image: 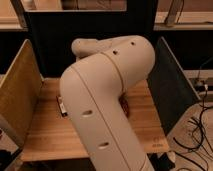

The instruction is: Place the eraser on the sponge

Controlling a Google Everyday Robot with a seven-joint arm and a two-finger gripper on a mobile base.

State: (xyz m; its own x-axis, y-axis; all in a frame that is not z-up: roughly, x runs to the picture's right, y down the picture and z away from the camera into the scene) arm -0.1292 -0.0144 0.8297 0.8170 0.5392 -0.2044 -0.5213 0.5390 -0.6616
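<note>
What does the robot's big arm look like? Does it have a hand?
The arm is creamy white, smooth and chunky, like fat rounded tubes joined together. Its shell has a few small dark oval holes. No cables or writing show on it. It does have a hand, called a gripper, but that is hidden behind the arm, down over the wooden table, so I can't describe it.
</note>
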